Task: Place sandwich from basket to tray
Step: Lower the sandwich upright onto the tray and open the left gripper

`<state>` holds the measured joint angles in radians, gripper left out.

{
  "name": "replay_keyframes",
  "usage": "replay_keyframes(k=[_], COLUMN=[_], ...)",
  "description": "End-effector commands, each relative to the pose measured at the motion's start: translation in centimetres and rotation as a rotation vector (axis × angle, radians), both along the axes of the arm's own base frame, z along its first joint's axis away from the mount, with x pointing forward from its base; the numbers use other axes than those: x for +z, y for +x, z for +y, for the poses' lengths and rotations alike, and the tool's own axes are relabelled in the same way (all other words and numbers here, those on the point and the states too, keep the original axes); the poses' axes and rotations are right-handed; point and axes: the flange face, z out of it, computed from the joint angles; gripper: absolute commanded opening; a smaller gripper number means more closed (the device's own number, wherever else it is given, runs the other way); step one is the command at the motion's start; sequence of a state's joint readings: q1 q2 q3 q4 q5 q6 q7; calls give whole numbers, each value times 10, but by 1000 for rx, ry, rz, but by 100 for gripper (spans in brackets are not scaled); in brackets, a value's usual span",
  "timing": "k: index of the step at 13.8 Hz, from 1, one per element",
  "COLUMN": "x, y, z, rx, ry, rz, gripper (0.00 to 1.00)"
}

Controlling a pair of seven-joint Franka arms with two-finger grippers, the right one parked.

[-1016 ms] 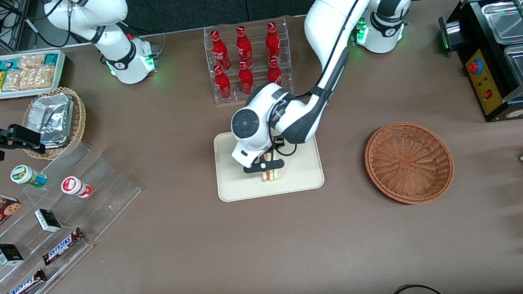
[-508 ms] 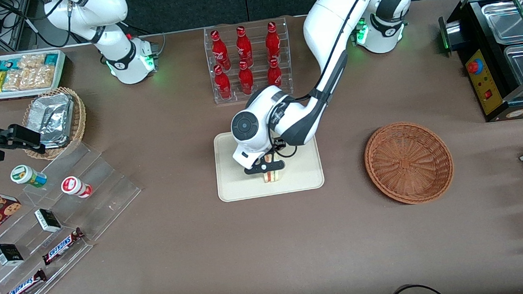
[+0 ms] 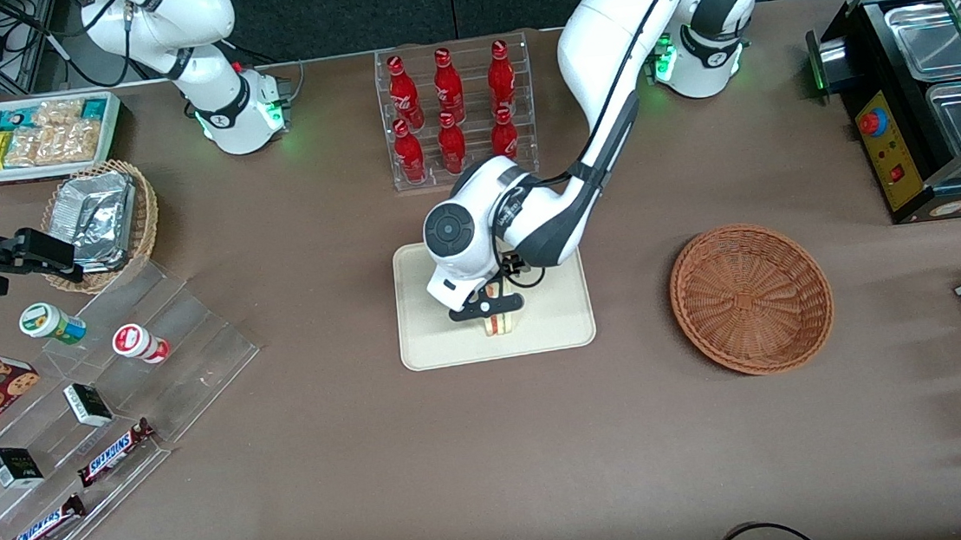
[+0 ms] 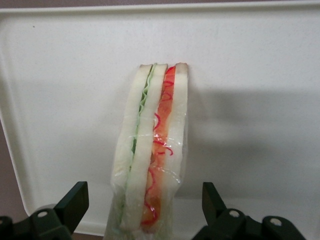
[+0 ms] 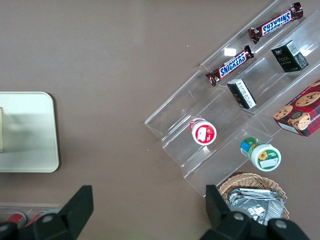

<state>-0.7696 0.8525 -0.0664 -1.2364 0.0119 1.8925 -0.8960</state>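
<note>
The sandwich [image 3: 498, 324] stands on its edge on the cream tray [image 3: 554, 320], wrapped in clear film. The left wrist view shows its white bread, green and red filling [image 4: 152, 150] against the tray floor [image 4: 250, 75]. My left gripper [image 3: 486, 306] hangs right over it, open. The two black fingertips [image 4: 77, 192] flank the sandwich [image 4: 152, 150] with a gap on each side, touching nothing. The reddish-brown basket [image 3: 751, 298] sits empty beside the tray, toward the working arm's end of the table.
A clear rack of red bottles [image 3: 454, 111] stands farther from the front camera than the tray. A clear stepped shelf with snacks [image 3: 92, 400], a tan basket of foil packets [image 3: 98, 221] and a white snack bin [image 3: 42, 134] lie toward the parked arm's end. A black food warmer [image 3: 926, 92] stands at the working arm's end.
Almost nothing: the left wrist has crept a hair toward the parked arm's end. The sandwich stays on the tray between the open fingers.
</note>
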Motion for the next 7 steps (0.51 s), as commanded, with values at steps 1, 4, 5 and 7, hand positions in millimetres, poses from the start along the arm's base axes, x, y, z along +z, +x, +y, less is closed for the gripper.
replay_keyframes(k=[1, 4, 5, 7], x=[38, 80, 95, 120], y=[3, 21, 29, 48], z=[4, 30, 43, 74], rx=[23, 66, 82, 124], ry=[15, 18, 19, 23], rz=[-22, -19, -18, -8], gripper=[100, 100, 100, 100])
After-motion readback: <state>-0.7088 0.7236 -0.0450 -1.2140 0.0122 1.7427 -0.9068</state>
